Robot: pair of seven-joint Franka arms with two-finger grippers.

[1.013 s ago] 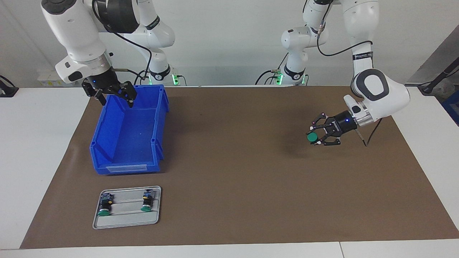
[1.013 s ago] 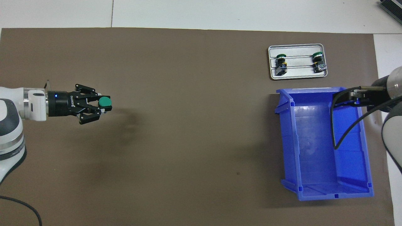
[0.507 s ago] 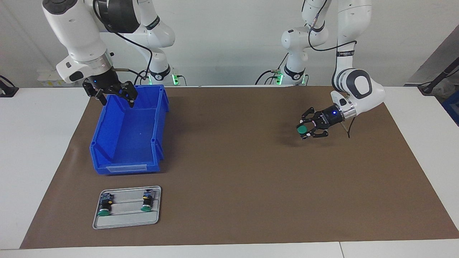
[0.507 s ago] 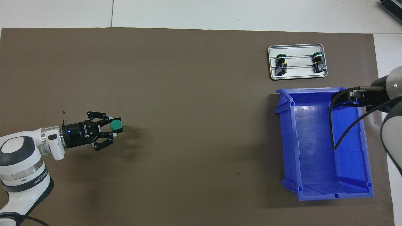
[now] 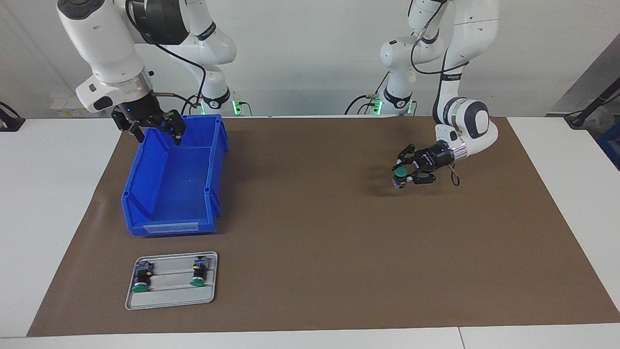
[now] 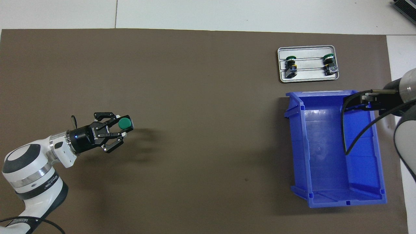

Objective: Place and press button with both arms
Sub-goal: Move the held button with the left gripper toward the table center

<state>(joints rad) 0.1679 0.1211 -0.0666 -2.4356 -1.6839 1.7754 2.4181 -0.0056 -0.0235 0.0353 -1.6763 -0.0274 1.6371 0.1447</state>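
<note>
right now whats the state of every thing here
button: held in left end effector, cap up, over the mat
right end effector: open, waiting over blue bin
blue bin: empty
tray: holds two buttons, lying down

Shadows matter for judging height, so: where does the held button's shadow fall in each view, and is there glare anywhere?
Facing view: a soft dark patch on the brown mat just under the button in the left gripper.
Overhead view: the shadow spreads toward the blue bin, whose floor shows a pale sheen.
</note>
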